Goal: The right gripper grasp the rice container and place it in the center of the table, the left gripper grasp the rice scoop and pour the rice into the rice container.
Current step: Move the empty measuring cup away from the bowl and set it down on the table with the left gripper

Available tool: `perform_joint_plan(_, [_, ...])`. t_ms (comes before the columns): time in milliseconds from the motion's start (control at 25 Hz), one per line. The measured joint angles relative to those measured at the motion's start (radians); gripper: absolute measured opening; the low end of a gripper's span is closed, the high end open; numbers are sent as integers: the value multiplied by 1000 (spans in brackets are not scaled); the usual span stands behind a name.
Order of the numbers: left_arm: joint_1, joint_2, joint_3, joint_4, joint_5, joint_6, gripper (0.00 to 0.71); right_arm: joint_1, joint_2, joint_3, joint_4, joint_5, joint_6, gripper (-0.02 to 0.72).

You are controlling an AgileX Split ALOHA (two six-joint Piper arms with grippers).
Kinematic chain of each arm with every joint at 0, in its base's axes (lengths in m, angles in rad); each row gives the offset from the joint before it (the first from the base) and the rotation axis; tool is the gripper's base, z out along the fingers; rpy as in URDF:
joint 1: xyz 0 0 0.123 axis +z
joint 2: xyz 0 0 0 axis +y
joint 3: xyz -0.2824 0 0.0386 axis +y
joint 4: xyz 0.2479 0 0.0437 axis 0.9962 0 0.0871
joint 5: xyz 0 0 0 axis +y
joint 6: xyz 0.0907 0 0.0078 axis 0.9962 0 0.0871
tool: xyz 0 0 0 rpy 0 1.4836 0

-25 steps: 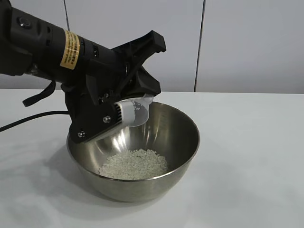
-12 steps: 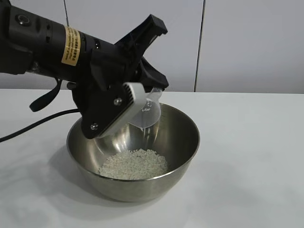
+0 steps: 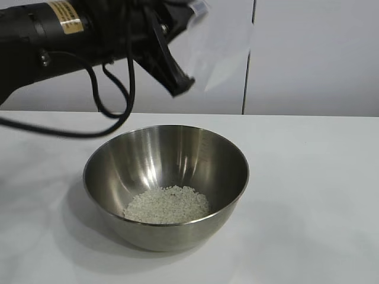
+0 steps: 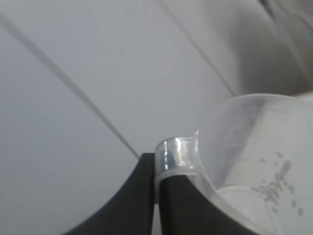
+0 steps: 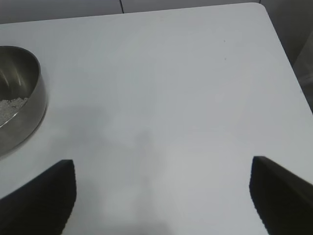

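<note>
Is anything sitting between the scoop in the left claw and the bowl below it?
Nothing visible. The left claw holds the rice scoop up over the rice container, with only open air between them.

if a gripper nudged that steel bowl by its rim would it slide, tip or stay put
Probably slide or rock rather than stay put: the rice container is smooth polished steel on a plain white table, so friction looks low. Its rounded underside suggests it could tilt if pushed high on the rim. The rice is only a small pile, so it likely adds little weight.
</note>
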Motion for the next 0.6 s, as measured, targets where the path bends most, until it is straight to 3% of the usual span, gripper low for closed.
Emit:
perform_joint_plan(120, [39, -11, 63, -177, -47, -135, 9, 0, 0, 0, 0, 0, 0, 660])
perform_joint_plan(240, [107, -30, 157, -223, -49, -191, 9, 0, 0, 0, 0, 0, 0, 660])
perform_joint_plan(440, [276, -39, 321, -162, -49, -268, 9, 0, 0, 0, 0, 0, 0, 660])
perform_joint_plan(600, [426, 16, 372, -35, -50, -343, 9, 0, 0, 0, 0, 0, 0, 660])
